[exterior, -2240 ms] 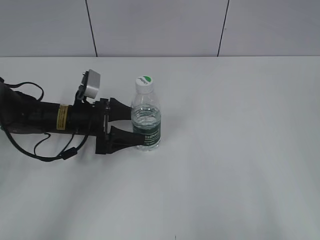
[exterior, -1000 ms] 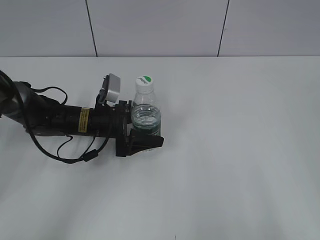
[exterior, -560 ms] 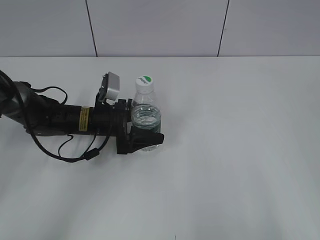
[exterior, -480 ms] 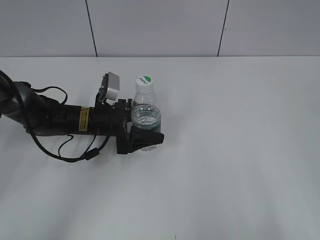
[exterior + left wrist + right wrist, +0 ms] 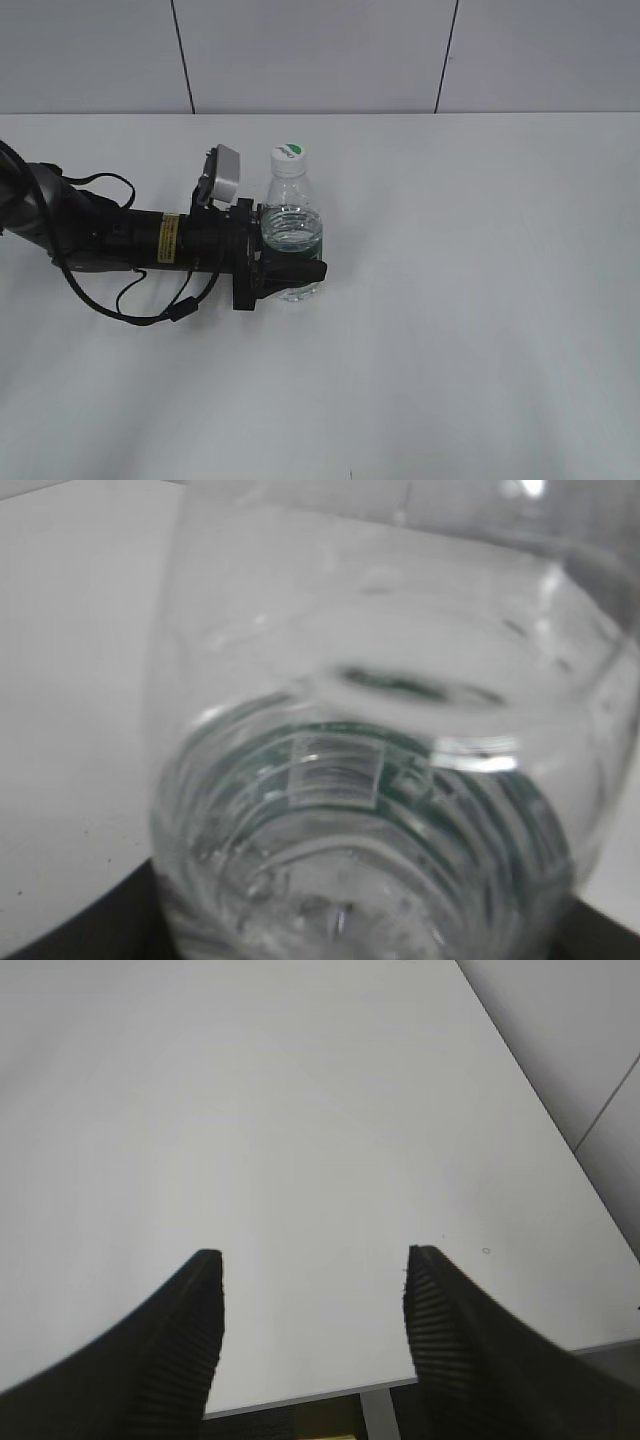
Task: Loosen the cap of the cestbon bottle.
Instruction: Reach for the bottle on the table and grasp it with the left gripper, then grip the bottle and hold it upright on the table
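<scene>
Tabletop (image 5: 480, 330): white, plain, running back to a pale panelled wall (image 5: 320, 55); carrying the bottle left of centre in the exterior view.

Left arm (image 5: 110, 238): black, lying low along the tabletop from the left edge, reaching right; loose black cable (image 5: 150, 305) trailing beneath it; grey wrist camera (image 5: 224, 176) sitting on top near the bottle's neck.

Left pincer (image 5: 292, 262): jaws closing round the lower body of the bottle, one in front and one behind, clamping it over the green band.

Cestbon bottle (image 5: 290, 235): standing upright in the grip, clear, water inside, green label mostly hidden by the front jaw. In the left wrist view the cestbon bottle (image 5: 390, 780) is filling the frame, blurred, green band showing through the water.

Right pincer (image 5: 312, 1325): two ridged black fingers standing well apart, gripping nothing, looking down on bare tabletop (image 5: 300, 1110) near its edge; not appearing in the exterior view.

Cap (image 5: 288, 156): white with green mark, sitting on the bottle's neck, nothing touching it.
</scene>
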